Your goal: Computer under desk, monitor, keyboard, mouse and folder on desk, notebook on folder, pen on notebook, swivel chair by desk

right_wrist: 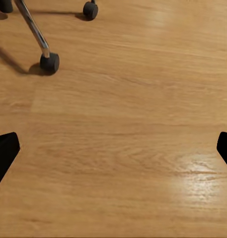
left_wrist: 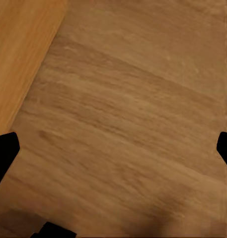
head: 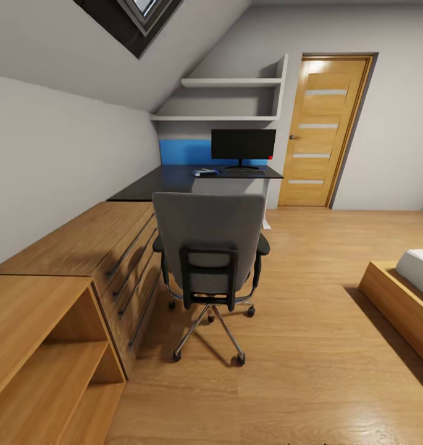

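The swivel chair stands in the middle of the room with its grey backrest toward me, so its seat is hidden. Beyond it is the black-topped desk. The wide black monitor stands on the desk with the keyboard in front of it. A small flat blue and white thing lies left of the keyboard; I cannot tell what it is. My left gripper is open over bare wooden floor. My right gripper is open too, above the floor near a chair caster.
A light wooden drawer chest and an open shelf unit line the left wall. A bed frame sits at the right. A wooden door is to the right of the desk, and wall shelves hang above it.
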You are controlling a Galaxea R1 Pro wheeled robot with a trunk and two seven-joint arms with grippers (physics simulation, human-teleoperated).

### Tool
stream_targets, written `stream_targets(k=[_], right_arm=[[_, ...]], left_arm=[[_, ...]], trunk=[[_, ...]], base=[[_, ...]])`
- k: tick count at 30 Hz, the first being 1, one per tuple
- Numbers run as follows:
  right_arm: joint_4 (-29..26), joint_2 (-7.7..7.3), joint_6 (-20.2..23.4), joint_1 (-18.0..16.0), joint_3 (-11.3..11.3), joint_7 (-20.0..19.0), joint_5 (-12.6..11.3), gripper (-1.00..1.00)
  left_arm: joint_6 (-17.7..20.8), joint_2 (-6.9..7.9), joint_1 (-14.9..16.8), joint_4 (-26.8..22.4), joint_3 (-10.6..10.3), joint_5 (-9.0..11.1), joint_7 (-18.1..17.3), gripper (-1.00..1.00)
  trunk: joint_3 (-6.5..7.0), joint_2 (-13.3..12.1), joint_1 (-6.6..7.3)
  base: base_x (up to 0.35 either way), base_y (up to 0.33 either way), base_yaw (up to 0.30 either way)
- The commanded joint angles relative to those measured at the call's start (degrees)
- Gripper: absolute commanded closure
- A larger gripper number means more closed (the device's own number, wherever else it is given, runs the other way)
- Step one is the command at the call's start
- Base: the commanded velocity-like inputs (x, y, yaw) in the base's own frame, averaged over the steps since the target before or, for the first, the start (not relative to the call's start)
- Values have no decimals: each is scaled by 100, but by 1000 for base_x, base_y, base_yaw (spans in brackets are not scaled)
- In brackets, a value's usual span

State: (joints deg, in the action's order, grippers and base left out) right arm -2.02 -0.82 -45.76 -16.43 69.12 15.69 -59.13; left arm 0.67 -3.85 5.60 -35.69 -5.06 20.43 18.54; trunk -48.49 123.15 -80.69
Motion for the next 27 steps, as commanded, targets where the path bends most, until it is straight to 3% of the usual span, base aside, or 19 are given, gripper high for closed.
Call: stream_targets(k=[1, 5, 12, 15, 16, 18, 20, 21, 24, 27], right_arm=[[-68, -5, 16, -17, 41, 62, -13, -100], [-241, -3, 304, -330, 33, 86, -19, -100], [-466, 9, 1679, -1705, 8, 87, -48, -100], [-571, 10, 2095, -2154, -7, 88, -97, -100], [-617, 11, 2417, -2473, -22, 87, -173, -100], [-651, 11, 2747, -2779, -41, 82, -284, -100], [-707, 42, 3251, -3291, -66, 68, -576, -100], [-724, 73, 3329, -3392, -69, 64, -651, -100], [-758, 301, 3541, -3674, -79, 54, -853, -100], [-752, 509, 3589, -3754, -67, 51, -911, -100]], left_arm=[[201, 4, 117, -85, -31, 52, 48, -100], [837, -46, 759, -261, -29, 61, 53, -100], [1658, -303, 2259, 76, -30, 57, 53, -100], [1777, -378, 2694, 273, -30, 55, 52, -100], [1820, -412, 2949, 397, -30, 53, 49, -100], [1835, -439, 3158, 481, -30, 45, 47, -100], [1846, -497, 3399, 561, -30, 37, 41, -100], [1845, -523, 3434, 572, -30, 35, 39, -100], [1754, -583, 3526, 609, -36, -21, 21, -100], [1487, -571, 3552, 635, -28, -83, -1, -100]], trunk=[[-25, 44, -22], [-97, 204, -109], [-222, 485, -263], [-276, 605, -329], [-294, 646, -351], [-330, 726, -395], [-366, 806, -439], [-384, 846, -461], [-438, 966, -527], [-492, 1087, -593]], base=[[0, 0, 0], [0, 0, 0], [0, 0, 0], [0, 0, 0], [0, 0, 0], [0, 0, 0], [0, 0, 0], [0, 0, 0], [0, 0, 0], [0, 0, 0]])
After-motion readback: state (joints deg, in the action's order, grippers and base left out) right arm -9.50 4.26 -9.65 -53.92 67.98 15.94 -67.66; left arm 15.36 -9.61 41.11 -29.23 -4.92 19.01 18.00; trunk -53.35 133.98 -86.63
